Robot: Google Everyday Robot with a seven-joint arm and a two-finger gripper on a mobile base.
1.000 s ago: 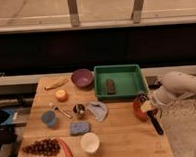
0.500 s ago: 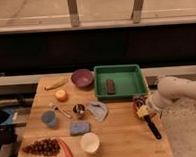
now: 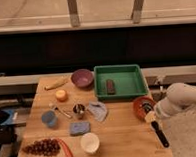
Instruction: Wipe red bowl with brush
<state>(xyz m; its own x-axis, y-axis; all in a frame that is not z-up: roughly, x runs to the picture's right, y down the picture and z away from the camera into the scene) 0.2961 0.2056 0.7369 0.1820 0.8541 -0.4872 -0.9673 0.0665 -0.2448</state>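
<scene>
Currently, wiping step: my claw [image 3: 153, 111], clenched on the brush [image 3: 161, 134], sits beside the red bowl [image 3: 139, 105] on the desk [image 3: 120, 141]; next, I judge, 1 sweep inside.

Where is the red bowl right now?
In the camera view, the red bowl sits near the right edge of the table, just in front of the green tray; the gripper holds the brush at its right side.

One raised camera looks down across the wooden table [image 3: 120, 141], jaws at its right edge.
</scene>
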